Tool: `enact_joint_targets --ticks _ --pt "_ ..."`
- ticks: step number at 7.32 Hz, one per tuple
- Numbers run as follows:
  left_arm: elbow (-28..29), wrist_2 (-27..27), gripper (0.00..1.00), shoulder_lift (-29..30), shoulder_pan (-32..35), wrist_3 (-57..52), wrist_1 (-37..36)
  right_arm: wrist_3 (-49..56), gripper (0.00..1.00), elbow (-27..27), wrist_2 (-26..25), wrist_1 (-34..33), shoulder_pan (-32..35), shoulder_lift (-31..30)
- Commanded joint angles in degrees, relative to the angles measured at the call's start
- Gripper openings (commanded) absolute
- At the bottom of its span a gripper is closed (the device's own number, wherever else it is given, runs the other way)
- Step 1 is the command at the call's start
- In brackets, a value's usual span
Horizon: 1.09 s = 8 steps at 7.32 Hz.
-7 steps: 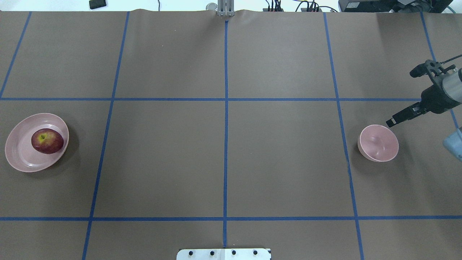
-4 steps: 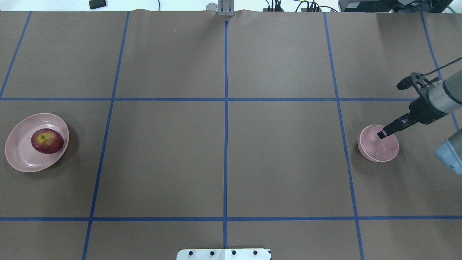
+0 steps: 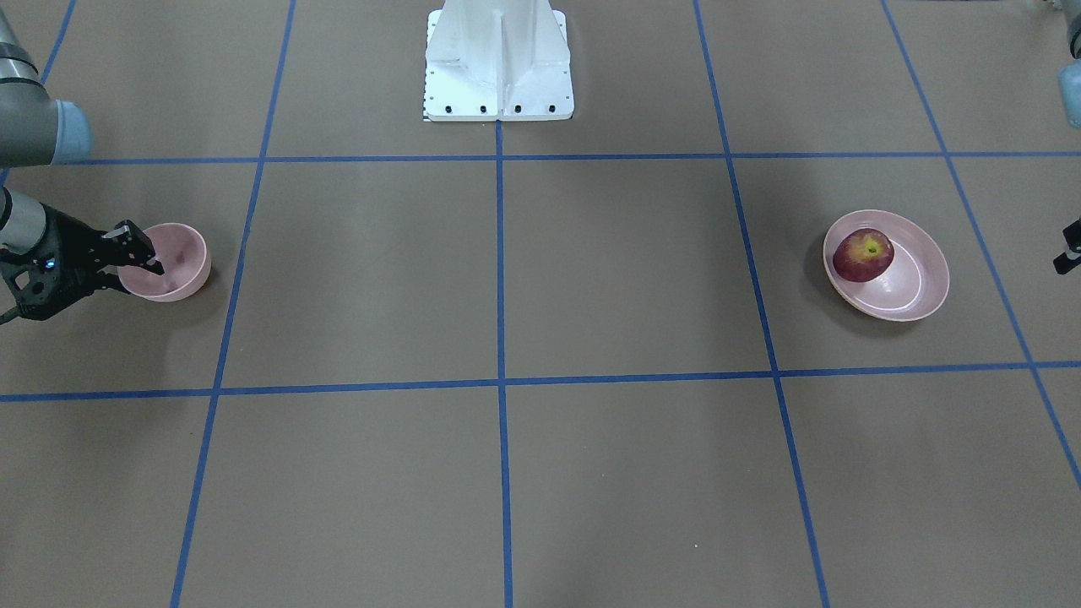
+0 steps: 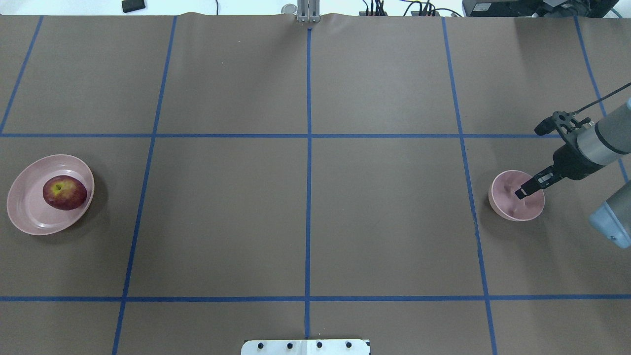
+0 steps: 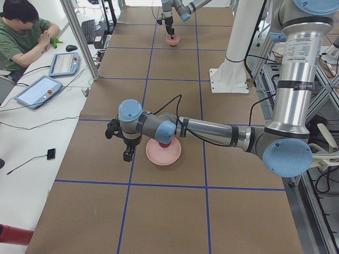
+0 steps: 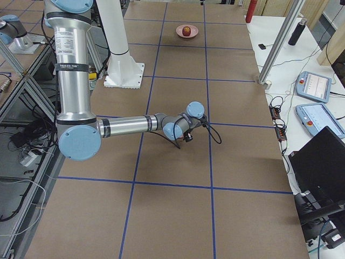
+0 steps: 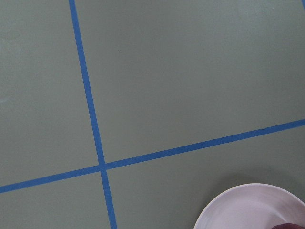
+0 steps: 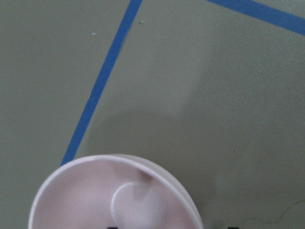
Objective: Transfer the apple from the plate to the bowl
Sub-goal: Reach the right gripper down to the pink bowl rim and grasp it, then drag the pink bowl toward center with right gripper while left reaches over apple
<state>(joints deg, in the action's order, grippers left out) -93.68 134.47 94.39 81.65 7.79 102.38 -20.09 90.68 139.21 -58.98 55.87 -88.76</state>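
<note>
The dark red apple (image 4: 64,192) lies in the wide pale-pink plate (image 4: 29,217) at the table's left end; it also shows in the front-facing view (image 3: 863,254). The small deep pink bowl (image 4: 508,209) stands empty at the right end. My right gripper (image 4: 523,190) is closing and tilted down over the bowl's rim, one finger inside the bowl and one outside. In the right wrist view the bowl (image 8: 86,191) fills the bottom. My left gripper (image 5: 127,151) hangs just beside the plate's outer side; it is open.
Brown paper with blue tape lines covers the table. The robot's white base (image 3: 498,59) stands at the table's robot-side edge. An operator (image 5: 24,37) sits at a side desk with tablets, off the table.
My right gripper has moved left and down, from beside the bowl to over its rim, with a finger reaching inside. Apple, plate and bowl have not moved.
</note>
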Motion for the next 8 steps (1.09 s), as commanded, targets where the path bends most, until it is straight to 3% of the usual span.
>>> enact_joint_targets --ticks 1,3,5,7,8 --pt "0.3 0.0 0.99 0.1 0.0 0.0 -0.1 0.0 0.00 0.4 -0.2 2.8 0.2 -0.9" --pt "0.3 0.0 0.98 0.3 -0.3 4.6 -0.1 -3.1 0.00 2.6 0.4 3.1 0.7 -0.9" --pt "-0.5 0.0 0.98 0.8 -3.9 10.7 -0.2 -13.9 0.00 8.3 0.5 2.6 0.6 0.3" --pt "-2.5 -0.3 0.98 0.7 -8.0 16.6 -0.2 -23.9 0.00 9.3 0.3 1.9 0.6 5.3" --pt "-4.1 -0.5 0.98 0.4 -10.9 21.2 -0.2 -27.7 0.00 9.5 0.1 -1.9 1.2 9.3"
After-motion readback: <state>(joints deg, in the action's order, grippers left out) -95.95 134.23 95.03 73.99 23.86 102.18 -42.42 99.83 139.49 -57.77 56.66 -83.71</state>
